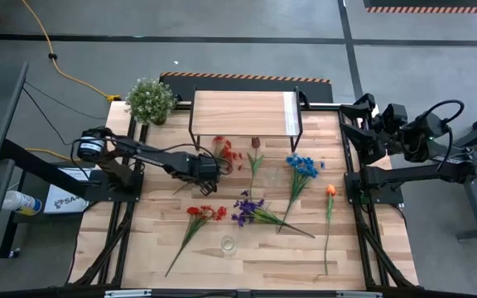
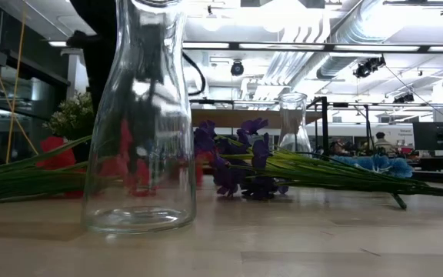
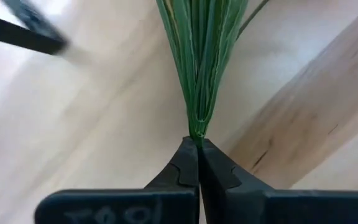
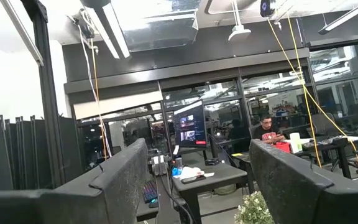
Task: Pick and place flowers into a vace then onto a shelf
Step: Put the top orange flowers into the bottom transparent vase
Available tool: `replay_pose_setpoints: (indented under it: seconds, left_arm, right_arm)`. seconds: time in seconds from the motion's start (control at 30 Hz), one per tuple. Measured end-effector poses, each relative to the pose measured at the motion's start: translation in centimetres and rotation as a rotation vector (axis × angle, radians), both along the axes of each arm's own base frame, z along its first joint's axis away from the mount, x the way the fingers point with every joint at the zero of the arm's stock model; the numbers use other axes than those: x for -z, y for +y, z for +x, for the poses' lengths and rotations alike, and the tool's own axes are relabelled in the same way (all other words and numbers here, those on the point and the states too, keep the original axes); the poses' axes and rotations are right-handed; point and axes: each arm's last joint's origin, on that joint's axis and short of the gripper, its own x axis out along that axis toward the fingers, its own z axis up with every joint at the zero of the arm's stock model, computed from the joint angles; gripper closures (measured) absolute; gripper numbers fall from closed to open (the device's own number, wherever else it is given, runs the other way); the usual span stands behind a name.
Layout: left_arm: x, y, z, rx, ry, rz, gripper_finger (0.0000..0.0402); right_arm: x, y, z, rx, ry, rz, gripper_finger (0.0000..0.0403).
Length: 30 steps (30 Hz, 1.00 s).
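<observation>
My left gripper (image 1: 209, 175) (image 3: 197, 140) reaches over the table in front of the shelf (image 1: 245, 114) and is shut on a red flower (image 1: 225, 151), whose bloom lies near the shelf's front legs. On the table lie a second red flower (image 1: 205, 213) and purple (image 1: 247, 207), blue (image 1: 303, 165), orange (image 1: 330, 190) and maroon (image 1: 255, 142) ones. A clear glass vase (image 1: 228, 245) (image 2: 141, 115) stands upright near the table's near edge. A smaller vase (image 2: 293, 123) stands farther back. My right gripper (image 1: 363, 112) (image 4: 197, 171) is open, drawn back at the table's far right corner. My left gripper pinches the red flower between its two fingers partway up the stem (image 3: 196, 129), where the long green leaves bunch together. The fingers lie in line with the stem, and the leaves fan out away from them. I cannot tell whether the bloom rests on the table.
A bushy potted plant (image 1: 150, 99) stands at the far left corner beside the shelf. The shelf's thin black legs (image 1: 193, 136) stand close to the held bloom. Bare wood (image 1: 371, 248) shows near the near edge on the right.
</observation>
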Motion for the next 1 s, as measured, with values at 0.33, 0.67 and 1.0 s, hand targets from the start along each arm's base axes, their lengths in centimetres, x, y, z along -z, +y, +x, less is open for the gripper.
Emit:
replay_pose_setpoints:
  seconds: [0.33, 0.67, 1.0]
  left_arm:
    - [-5.3, -0.7, -0.4, 0.068, 0.109, -0.016, 0.0372]
    - [-12.3, -3.6, 0.3, 0.170, 0.096, -0.009, 0.0372]
    - [-19.4, -7.9, -0.4, 0.197, -0.073, -0.020, 0.0372]
  right_arm:
    - [0.1, 0.0, 0.0, 0.001, 0.008, -0.001, 0.0132]
    - [0.1, 0.0, 0.1, 0.001, 0.015, -0.001, 0.0132]
    - [0.1, 0.0, 0.1, 0.001, 0.016, -0.002, 0.0132]
